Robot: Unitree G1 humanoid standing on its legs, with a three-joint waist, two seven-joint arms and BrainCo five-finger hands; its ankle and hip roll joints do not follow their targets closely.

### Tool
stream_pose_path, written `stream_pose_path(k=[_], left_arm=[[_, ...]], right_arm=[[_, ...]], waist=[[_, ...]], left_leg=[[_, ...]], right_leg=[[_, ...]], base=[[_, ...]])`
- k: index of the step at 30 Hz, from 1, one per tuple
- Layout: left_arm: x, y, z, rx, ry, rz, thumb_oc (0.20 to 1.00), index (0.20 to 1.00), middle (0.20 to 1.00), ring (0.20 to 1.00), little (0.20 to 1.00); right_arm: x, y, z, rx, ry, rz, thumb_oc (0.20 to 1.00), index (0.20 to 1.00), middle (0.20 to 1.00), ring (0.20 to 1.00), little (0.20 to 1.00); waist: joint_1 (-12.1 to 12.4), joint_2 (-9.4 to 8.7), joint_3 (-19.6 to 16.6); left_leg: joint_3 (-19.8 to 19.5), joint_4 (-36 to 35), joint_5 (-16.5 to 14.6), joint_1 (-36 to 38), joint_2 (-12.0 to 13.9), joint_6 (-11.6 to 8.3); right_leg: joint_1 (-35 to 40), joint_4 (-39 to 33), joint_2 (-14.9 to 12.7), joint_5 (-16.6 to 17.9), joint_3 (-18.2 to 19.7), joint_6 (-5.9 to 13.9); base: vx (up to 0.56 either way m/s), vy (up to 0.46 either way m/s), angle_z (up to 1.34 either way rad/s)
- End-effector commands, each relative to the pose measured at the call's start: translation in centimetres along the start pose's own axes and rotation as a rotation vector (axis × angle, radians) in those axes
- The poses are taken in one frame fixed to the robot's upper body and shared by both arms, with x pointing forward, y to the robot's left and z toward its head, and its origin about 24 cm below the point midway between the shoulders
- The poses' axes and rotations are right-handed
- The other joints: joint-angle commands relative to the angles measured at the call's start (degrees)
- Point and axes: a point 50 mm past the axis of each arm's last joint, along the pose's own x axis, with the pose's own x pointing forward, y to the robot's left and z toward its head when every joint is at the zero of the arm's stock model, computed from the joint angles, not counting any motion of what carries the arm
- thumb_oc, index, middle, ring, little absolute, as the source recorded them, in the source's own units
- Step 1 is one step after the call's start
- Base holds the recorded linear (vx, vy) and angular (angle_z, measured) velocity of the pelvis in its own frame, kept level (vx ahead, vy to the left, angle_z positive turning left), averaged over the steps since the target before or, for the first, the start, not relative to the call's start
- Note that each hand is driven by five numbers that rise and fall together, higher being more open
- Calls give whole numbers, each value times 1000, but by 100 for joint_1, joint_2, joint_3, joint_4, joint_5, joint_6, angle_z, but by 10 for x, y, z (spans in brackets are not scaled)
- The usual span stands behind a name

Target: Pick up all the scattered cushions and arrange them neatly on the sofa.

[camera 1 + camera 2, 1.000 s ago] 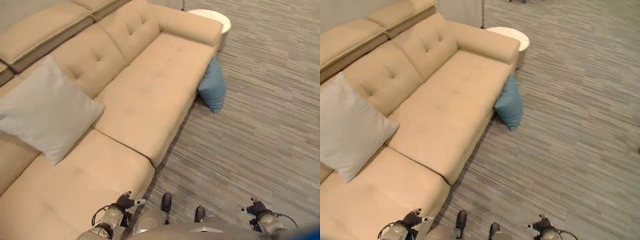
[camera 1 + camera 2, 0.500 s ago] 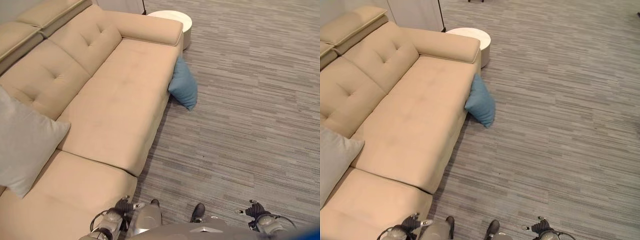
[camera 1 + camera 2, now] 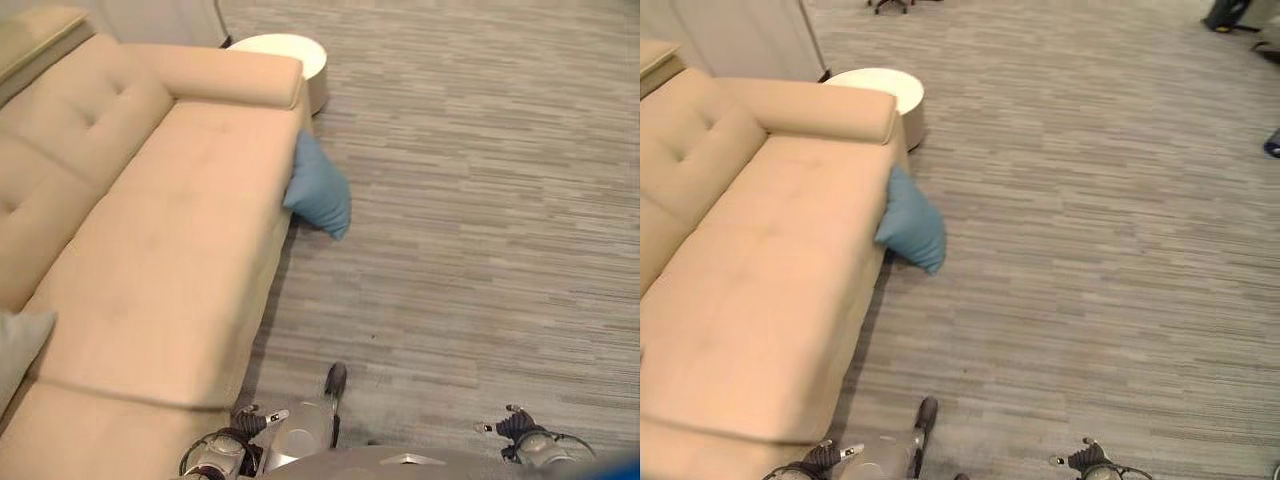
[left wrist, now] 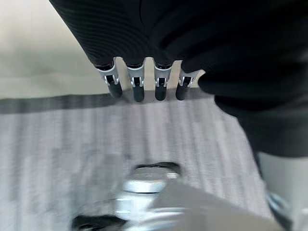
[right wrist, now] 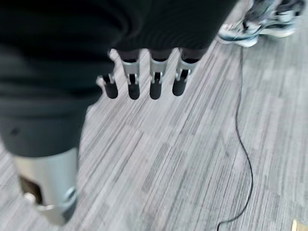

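Note:
A blue cushion (image 3: pixel 318 192) lies on the grey carpet, leaning against the front of the beige sofa (image 3: pixel 160 240) just below its armrest (image 3: pixel 225 75). A corner of a light grey cushion (image 3: pixel 18 340) rests on the sofa seat at the far left. My left hand (image 3: pixel 218 455) hangs low beside the sofa's front edge, fingers (image 4: pixel 138 85) straight and holding nothing. My right hand (image 3: pixel 524 436) hangs over bare carpet at the lower right, its fingers (image 5: pixel 155 83) also straight and empty. Both hands are far from the blue cushion.
A round white side table (image 3: pixel 290 52) stands behind the sofa's armrest. Striped grey carpet (image 3: pixel 480 220) stretches wide to the right. A person's shoes (image 5: pixel 260 24) stand on the carpet in the right wrist view, and a dark object (image 3: pixel 1230 12) sits at the far right.
The camera has turned to the right, so the sofa and the grey cushion slid toward the left edge. The blue cushion has kept its place, but both hands have moved.

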Motion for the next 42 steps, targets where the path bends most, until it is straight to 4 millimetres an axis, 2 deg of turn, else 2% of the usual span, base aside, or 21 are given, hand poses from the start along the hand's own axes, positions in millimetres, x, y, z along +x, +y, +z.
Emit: stream_pose_path(k=[1, 3, 6, 11, 13, 14, 15, 16, 18, 21, 25, 27, 30, 32, 33, 35, 37, 39, 40, 41, 42], left_arm=[[2, 16, 13, 23, -44, 36, 1000, 1000, 1000, 1000, 1000], [2, 20, 22, 17, -74, 52, 1000, 1000, 1000, 1000, 1000], [2, 23, 23, 12, -78, 61, 1000, 1000, 1000, 1000, 1000], [2, 24, 13, 30, -38, 70, 1000, 1000, 1000, 1000, 1000], [2, 21, 10, 28, -31, 67, 1000, 1000, 1000, 1000, 1000], [2, 17, 11, 13, -34, 54, 1000, 1000, 1000, 1000, 1000], [2, 16, 12, 6, -40, 49, 1000, 1000, 1000, 1000, 1000], [3, 12, 21, -22, -62, 34, 1000, 1000, 1000, 1000, 1000], [3, 13, 22, -25, -67, 35, 1000, 1000, 1000, 1000, 1000], [3, 10, 23, -3, -67, 27, 1000, 1000, 1000, 1000, 1000], [3, 9, 26, 10, -76, 25, 1000, 1000, 1000, 1000, 1000], [2, 9, 16, -4, -49, 24, 1000, 1000, 1000, 1000, 1000], [1, 12, 7, -27, -17, 34, 1000, 1000, 1000, 1000, 1000], [1, 16, 5, -32, -12, 41, 1000, 1000, 1000, 1000, 1000], [1, 22, 5, -39, -15, 59, 1000, 1000, 1000, 1000, 1000], [1, 24, 5, -44, -16, 67, 1000, 1000, 1000, 1000, 1000], [0, 26, 5, -46, -17, 75, 1000, 1000, 1000, 1000, 1000], [1, 26, 8, -45, -29, 79, 1000, 1000, 1000, 1000, 1000], [1, 26, 9, -41, -31, 77, 1000, 1000, 1000, 1000, 1000], [2, 21, 11, -17, -31, 61, 1000, 1000, 1000, 1000, 1000], [2, 20, 9, -8, -21, 59, 1000, 1000, 1000, 1000, 1000]], right_arm=[[2, -12, 18, 5, -68, -24, 1000, 1000, 1000, 1000, 1000], [3, -14, 24, 2, -82, -27, 1000, 1000, 1000, 1000, 1000], [3, -16, 31, -12, -103, -34, 1000, 1000, 1000, 1000, 1000], [3, -18, 32, -9, -114, -38, 1000, 1000, 1000, 1000, 1000], [3, -16, 30, -8, -108, -33, 1000, 1000, 1000, 1000, 1000], [3, -14, 29, 0, -105, -27, 1000, 1000, 1000, 1000, 1000], [3, -13, 29, 3, -106, -25, 1000, 1000, 1000, 1000, 1000], [3, -14, 36, 42, -129, -34, 1000, 1000, 1000, 1000, 1000], [3, -15, 36, 41, -126, -36, 1000, 1000, 1000, 1000, 1000], [3, -18, 28, 43, -106, -51, 1000, 1000, 1000, 1000, 1000], [3, -19, 24, 47, -95, -62, 1000, 1000, 1000, 1000, 1000], [2, -15, 23, 6, -96, -42, 1000, 1000, 1000, 1000, 1000], [2, -12, 27, -22, -111, -25, 1000, 1000, 1000, 1000, 1000], [2, -11, 27, -41, -107, -15, 1000, 1000, 1000, 1000, 1000], [2, -10, 33, -39, -130, -12, 1000, 1000, 1000, 1000, 1000], [2, -10, 35, -37, -137, -12, 1000, 1000, 1000, 1000, 1000], [2, -10, 39, -37, -150, -9, 1000, 1000, 1000, 1000, 1000], [2, -12, 41, -32, -155, -14, 1000, 1000, 1000, 1000, 1000], [2, -13, 41, -26, -155, -16, 1000, 1000, 1000, 1000, 1000], [2, -14, 37, -19, -138, -19, 1000, 1000, 1000, 1000, 1000], [2, -12, 36, -19, -133, -15, 1000, 1000, 1000, 1000, 1000]], waist=[[259, 66, 2], [182, 197, 83], [136, 281, 199], [-113, 150, 191], [-142, 118, 167], [-155, 131, 115], [-143, 132, 113], [-47, 63, 307], [-29, 31, 321], [4, 0, 312], [116, 165, 239], [211, 145, 106], [348, 84, -40], [403, 132, -66], [349, 228, 4], [319, 280, 24], [276, 295, 79], [193, 290, 108], [131, 263, 127], [-60, 228, 148], [-81, 189, 115]], left_leg=[[47, 821, -917, -223, -32, -225], [52, 693, -1058, 114, 11, -84], [89, 562, -1324, 577, 143, -108], [-191, 510, -1748, 1148, 216, -329], [-197, 587, -1818, 1183, 240, -359], [-197, 883, -1827, 1192, 388, -485], [-199, 1144, -1715, 1083, 440, -546], [-16, 3063, -938, 90, 665, -744], [36, 3085, -997, -69, 613, -688], [252, 2366, -1345, -405, 391, -578], [597, 1046, -540, -663, 272, -634], [316, 882, -608, -472, 129, -557], [171, 859, -860, -134, 8, -375], [61, 921, -1079, 76, -97, -151], [-75, 947, -1175, 255, -121, 39], [-134, 907, -1188, 344, -83, 70], [-241, 771, -1239, 554, -70, 47], [-374, 678, -1251, 622, -35, -50], [-441, 657, -1274, 650, -35, -101], [-726, 475, -1292, 814, -22, -234], [-802, 429, -1339, 868, -12, -283]], right_leg=[[-968, 1623, -886, 714, -148, 703], [-1533, 2358, -1266, 1285, -474, 781], [-1787, 1853, -1542, 1068, -1086, 612], [-2265, 483, -1345, 1514, -688, 758], [-2170, 406, -1327, 1567, -677, 709], [-1988, 364, -1215, 1514, -703, 610], [-1900, 357, -1173, 1458, -722, 548], [-1405, 236, -1002, 1076, -829, 179], [-1329, 194, -980, 1013, -806, 155], [-996, 58, -840, 795, -751, 167], [-704, 8, -522, 564, -738, 173], [-654, 206, -485, 431, -666, 189], [-614, 833, -681, 323, -673, 314], [-933, 1814, -970, 500, -668, 543], [-1394, 2841, -1111, 990, -512, 658], [-1629, 3099, -1149, 1098, -449, 647], [-1827, 2918, -1218, 957, -352, 575], [-1898, 2202, -1213, 893, -221, 540], [-1951, 1713, -1184, 944, -3, 553], [-2154, 819, -1069, 1292, 621, 654], [-2047, 594, -1102, 1328, 527, 666]], base=[[205, 119, -69], [285, 103, -48], [342, -39, 14], [375, -199, 12], [235, -195, 50], [322, -299, 83], [468, -599, 52], [300, -453, 41], [287, -270, -24], [341, -115, -16], [265, -23, 4], [332, 35, -31], [313, 79, -30], [279, 201, 24], [243, 195, 28], [132, 60, 42], [173, -58, 39], [185, -163, 29], [326, -358, 72], [359, -377, 80], [362, -378, 112]])
